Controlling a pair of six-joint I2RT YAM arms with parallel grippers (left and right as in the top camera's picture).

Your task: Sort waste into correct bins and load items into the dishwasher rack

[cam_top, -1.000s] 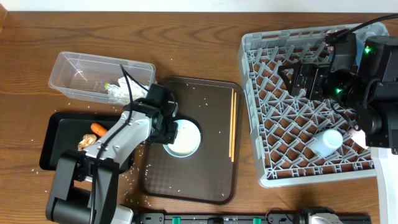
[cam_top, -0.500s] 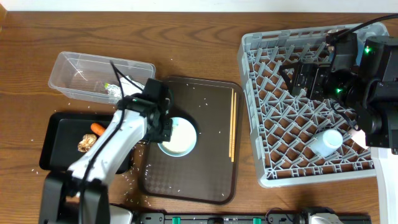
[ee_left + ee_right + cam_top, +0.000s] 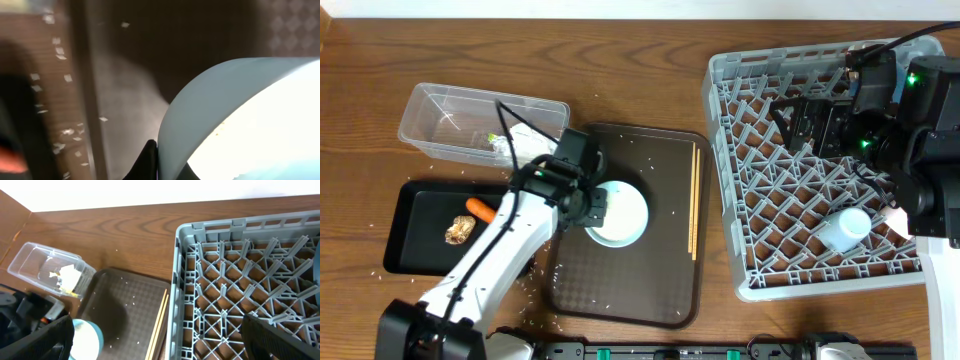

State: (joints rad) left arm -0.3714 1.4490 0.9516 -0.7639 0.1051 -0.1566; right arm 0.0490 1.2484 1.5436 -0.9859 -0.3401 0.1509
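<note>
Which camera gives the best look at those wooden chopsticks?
Overhead: the chopsticks lie full length on the brown tray. The right wrist view cuts off their lower end; the left wrist view misses them.

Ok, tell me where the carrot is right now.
Overhead view, left side: the carrot lies in the black tray, beside the brown lump, just below the clear tub.

Table (image 3: 650,60): brown wood with wavy lines, under everything.
Wall (image 3: 150,190): plain white, along the far edge of the table.
Light: bright and even.
</note>
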